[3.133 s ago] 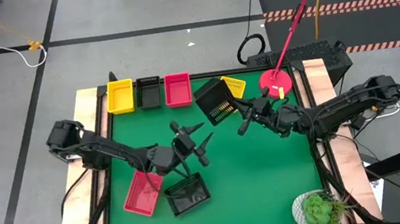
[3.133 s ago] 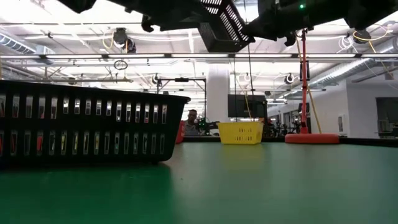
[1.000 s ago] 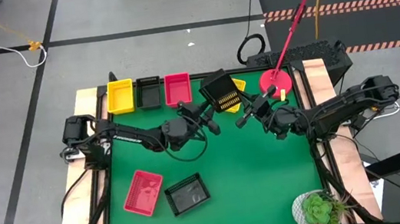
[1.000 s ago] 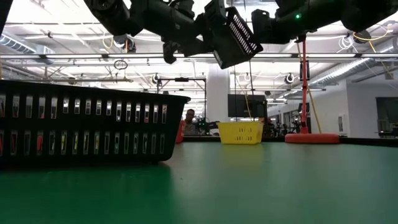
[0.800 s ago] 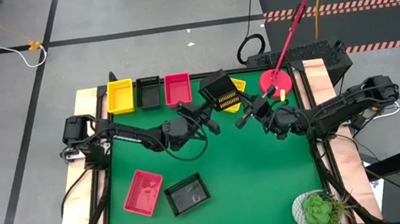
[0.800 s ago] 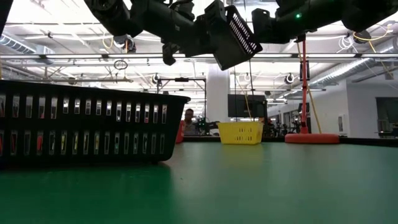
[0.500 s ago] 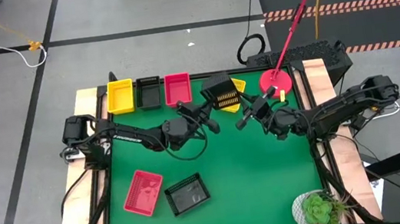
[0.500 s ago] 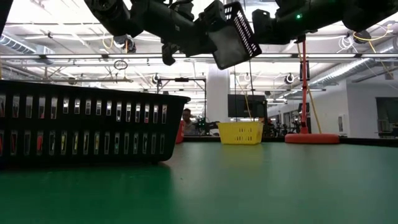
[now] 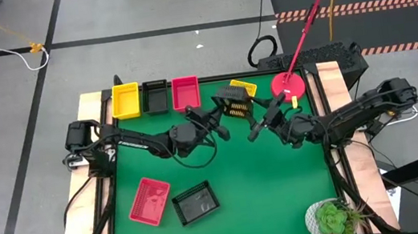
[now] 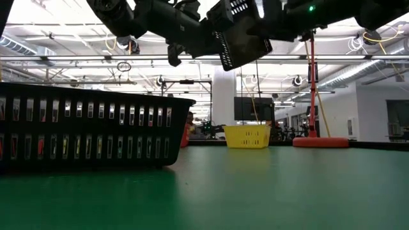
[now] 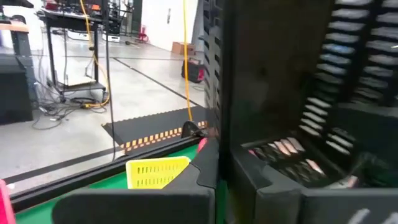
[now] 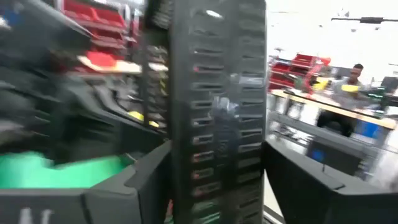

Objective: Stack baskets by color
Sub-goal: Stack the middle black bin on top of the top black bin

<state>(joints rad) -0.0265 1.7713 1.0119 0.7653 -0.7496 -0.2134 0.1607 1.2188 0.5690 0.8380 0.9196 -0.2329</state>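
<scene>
High view: black basket (image 9: 232, 102) hangs tilted above desk (image 9: 266, 182) near the yellow basket (image 9: 243, 88), my left tool (image 9: 221, 114) clenched on its wall, my right tool (image 9: 258, 123) spread, probably a handover toward the black pile.

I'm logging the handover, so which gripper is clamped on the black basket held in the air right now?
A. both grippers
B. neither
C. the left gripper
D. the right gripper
C: the left gripper is shut on the raised black basket, while the right gripper has its fingers spread apart.
</scene>
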